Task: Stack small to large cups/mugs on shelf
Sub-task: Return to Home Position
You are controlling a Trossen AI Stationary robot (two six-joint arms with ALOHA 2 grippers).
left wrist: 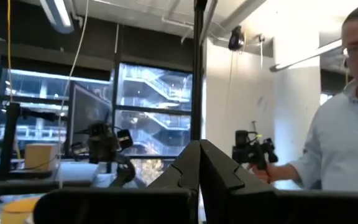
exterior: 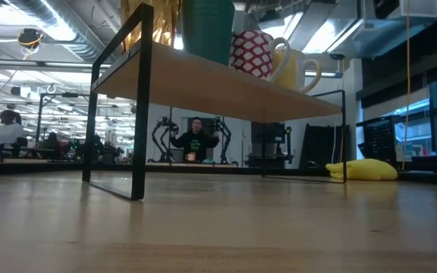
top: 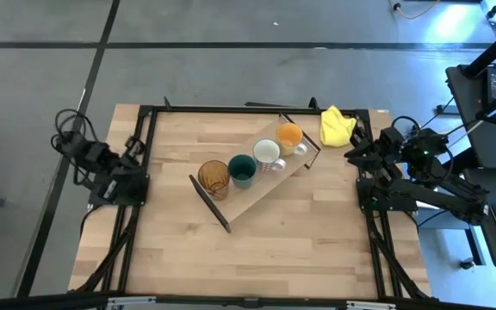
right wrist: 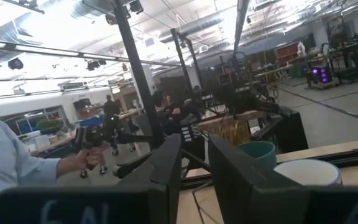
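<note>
Nearest, the tabletop point(top: 300, 250) is carrying the shelf point(top: 252, 196), which is lying diagonally mid-board. On it all four cups are standing upright in one row, each just beside the next: amber tumbler point(top: 213, 176) at the nearer end, then teal cup point(top: 242, 170), white mug point(top: 267, 153), and orange mug point(top: 289, 135) at the farther end. Mouths are looking wider toward the amber end, so the row is prob. reading small-to-large and the sorting seems done. That's likely why both arms are sitting tucked at opposite tabletop edges, well apart from the shelf, w/ nothing being held. Left tool point(left wrist: 199, 149) is showing its fingers pressed together; right tool point(right wrist: 195, 149) is showing fingers slightly spread, pinching nothing. Yellow cloth point(top: 336, 126) is lying at the far corner, off the shelf. Overhead view is giving order & spacing but hiding the shelf's height. Low view is showing it as a raised deck on thin dark legs, w/ the white mug's side wearing a red pattern. Wrist views are adding a person point(left wrist: 347, 130) in a light shirt beyond the tabletop.
</note>
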